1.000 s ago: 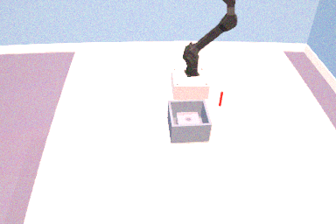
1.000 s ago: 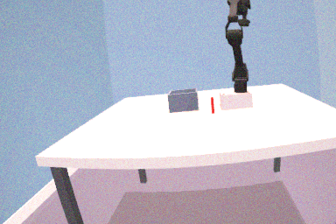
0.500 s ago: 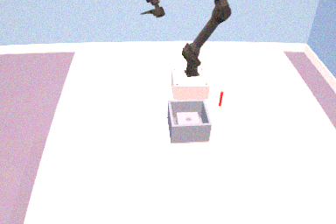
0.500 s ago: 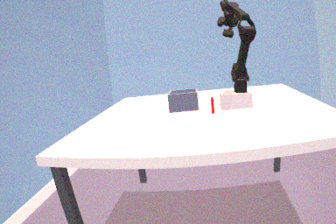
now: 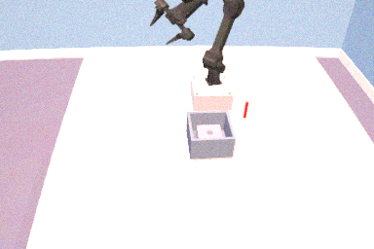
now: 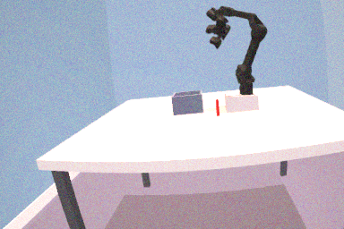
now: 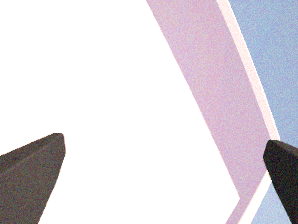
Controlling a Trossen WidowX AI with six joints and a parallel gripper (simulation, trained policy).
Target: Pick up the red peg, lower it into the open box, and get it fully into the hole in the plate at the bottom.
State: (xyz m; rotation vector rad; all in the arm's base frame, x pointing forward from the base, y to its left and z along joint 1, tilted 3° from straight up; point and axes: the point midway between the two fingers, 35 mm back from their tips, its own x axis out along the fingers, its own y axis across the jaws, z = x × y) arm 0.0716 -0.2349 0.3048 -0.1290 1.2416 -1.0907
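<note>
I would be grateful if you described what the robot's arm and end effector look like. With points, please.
The arm [image 5: 225, 29] [image 6: 252, 49] is dark brown to near black, with slim links and chunkier, rounded joints. Its end effector [image 5: 160, 33] [image 7: 167, 146] has two dark fingers tapering to narrow, blunt tips. I see no cables or markings at this resolution.
</note>
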